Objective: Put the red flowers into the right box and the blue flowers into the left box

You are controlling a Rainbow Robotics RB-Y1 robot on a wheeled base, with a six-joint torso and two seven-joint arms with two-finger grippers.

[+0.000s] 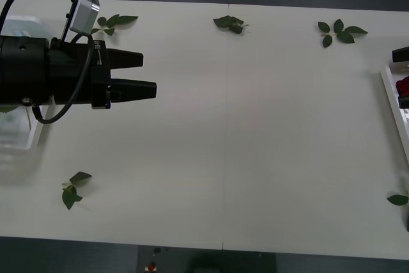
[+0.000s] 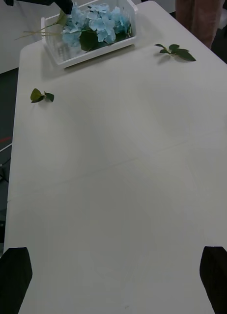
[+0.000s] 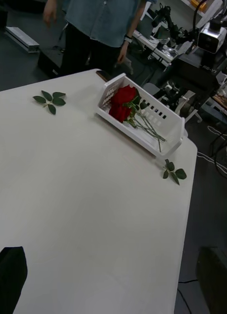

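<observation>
The left gripper (image 1: pixel 148 75) reaches level over the table's (image 1: pixel 255 132) left side above the left box (image 2: pixel 89 53) of blue flowers (image 2: pixel 96 22), fingers apart and empty, leaf sprigs (image 1: pixel 230 24) scattered beyond, and the red flowers (image 3: pixel 123 102) lie in the right box (image 3: pixel 157 142)

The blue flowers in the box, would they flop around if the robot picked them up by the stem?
Probably. The blue flowers have wide fluffy heads on thin stems, so the heads would likely droop and sway. They look light, being fabric-like petals. Lying tangled together in the left box, one might drag its neighbours along when lifted.
</observation>
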